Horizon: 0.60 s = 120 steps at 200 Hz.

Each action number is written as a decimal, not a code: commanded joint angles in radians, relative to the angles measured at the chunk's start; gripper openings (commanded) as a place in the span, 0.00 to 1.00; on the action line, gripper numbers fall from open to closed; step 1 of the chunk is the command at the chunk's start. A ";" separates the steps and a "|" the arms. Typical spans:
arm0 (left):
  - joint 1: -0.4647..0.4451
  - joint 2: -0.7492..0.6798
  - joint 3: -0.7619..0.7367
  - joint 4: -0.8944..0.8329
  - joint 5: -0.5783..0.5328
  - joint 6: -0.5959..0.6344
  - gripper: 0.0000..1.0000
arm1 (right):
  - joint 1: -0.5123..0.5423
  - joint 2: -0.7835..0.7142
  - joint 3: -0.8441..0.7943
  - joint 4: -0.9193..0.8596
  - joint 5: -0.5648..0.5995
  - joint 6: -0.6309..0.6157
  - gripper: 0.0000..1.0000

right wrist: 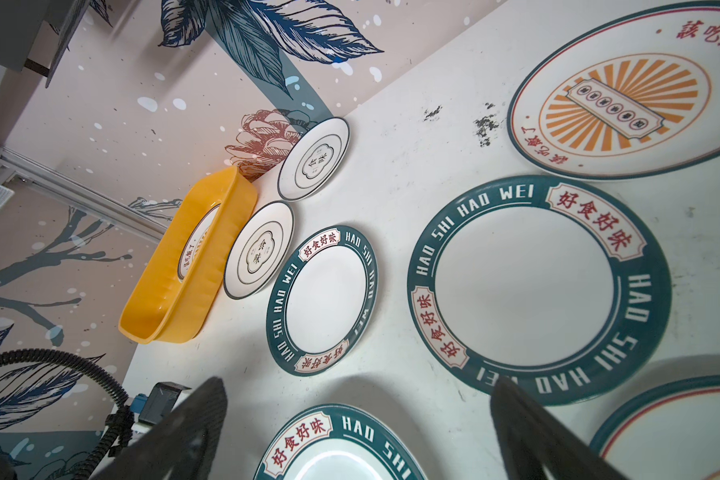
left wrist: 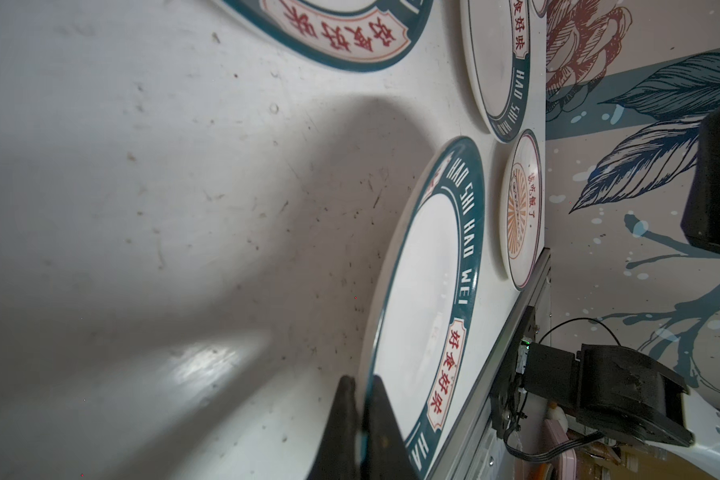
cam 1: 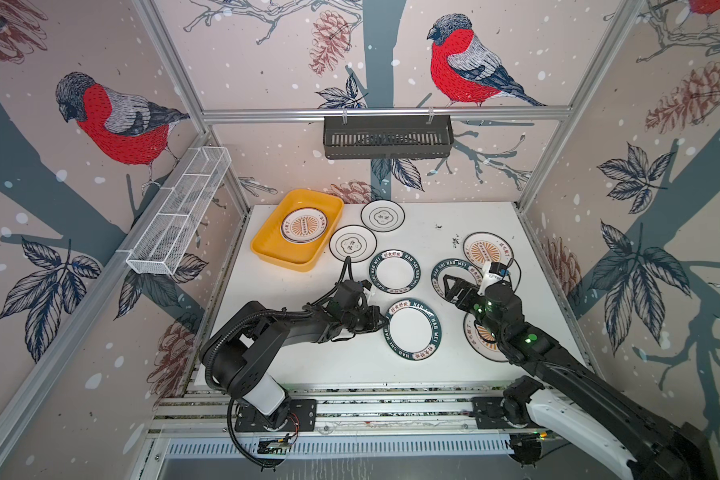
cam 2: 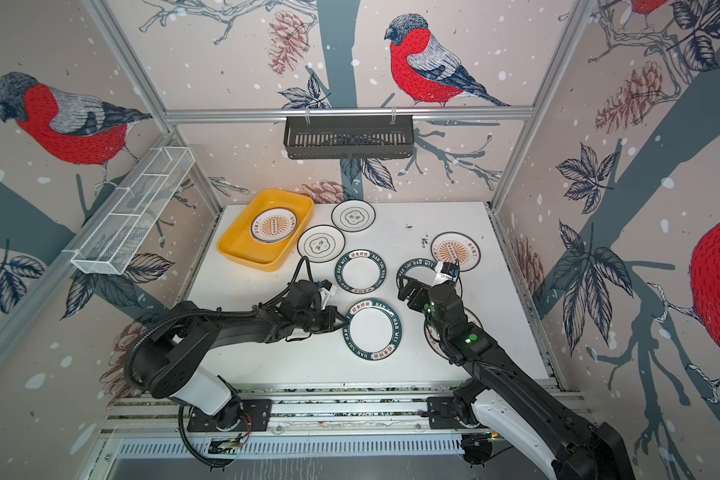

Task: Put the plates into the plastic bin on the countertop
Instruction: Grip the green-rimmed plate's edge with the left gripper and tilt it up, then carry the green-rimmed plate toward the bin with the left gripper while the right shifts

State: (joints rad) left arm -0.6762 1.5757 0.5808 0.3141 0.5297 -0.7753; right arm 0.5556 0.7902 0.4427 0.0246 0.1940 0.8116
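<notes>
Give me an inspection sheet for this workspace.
Surface: white countertop, few dark specks.
Job's things: one sunburst plate in the yellow bin; seven other plates visible on the countertop.
Clutter: nothing seen.
Grippers: left gripper shut on near green-rimmed plate's rim; right gripper open by a second green-rimmed plate.
Cables: black conduit along left arm.
Surroundings: black slatted basket and white wire-mesh basket on bird-papered walls.
</notes>
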 commanded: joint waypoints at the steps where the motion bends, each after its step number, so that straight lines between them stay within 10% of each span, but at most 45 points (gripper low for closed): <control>1: 0.006 -0.013 0.017 -0.001 0.015 0.034 0.00 | -0.002 -0.001 -0.002 0.021 0.011 -0.010 1.00; 120: 0.101 -0.053 0.142 0.012 0.065 0.039 0.00 | -0.067 0.062 -0.010 0.145 -0.104 0.015 1.00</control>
State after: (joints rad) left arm -0.5934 1.5146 0.7002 0.2802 0.5518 -0.7403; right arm 0.5003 0.8398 0.4324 0.0879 0.1432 0.8085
